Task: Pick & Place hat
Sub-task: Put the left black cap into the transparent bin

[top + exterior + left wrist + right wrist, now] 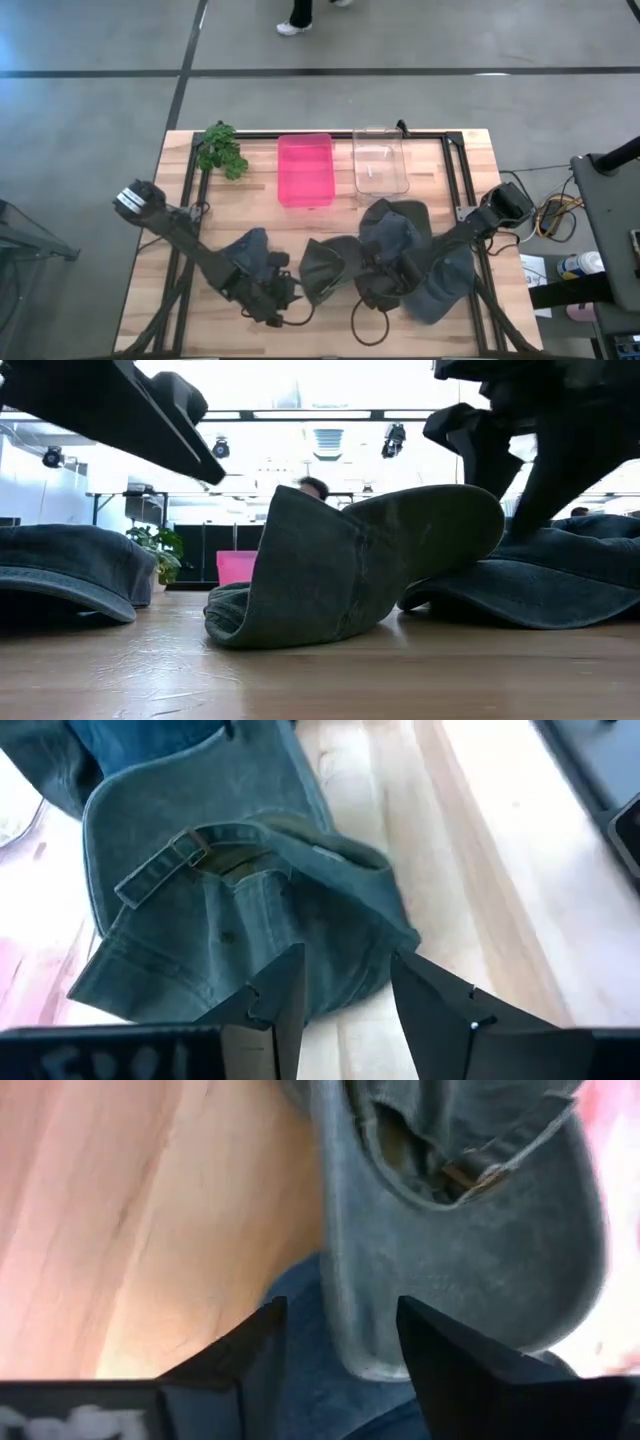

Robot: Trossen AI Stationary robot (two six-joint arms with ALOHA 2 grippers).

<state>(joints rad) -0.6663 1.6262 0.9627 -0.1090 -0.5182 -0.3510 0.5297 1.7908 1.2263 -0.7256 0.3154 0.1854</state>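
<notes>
Hats all lie on the bench (470, 160), none placed. Dark green hat (325, 268) sits mid-bench between both arms. Left gripper (345, 995) stands open, seemingly holding nothing, and right gripper is closing on a hat; picking remains.

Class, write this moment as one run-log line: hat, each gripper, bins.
green cap: on table, centre | left gripper: open, beside it | right gripper: closing, beside it | pink bin, clear bin: no hat inside

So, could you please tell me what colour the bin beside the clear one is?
The bin is bright pink, clearest in the high view.
</notes>
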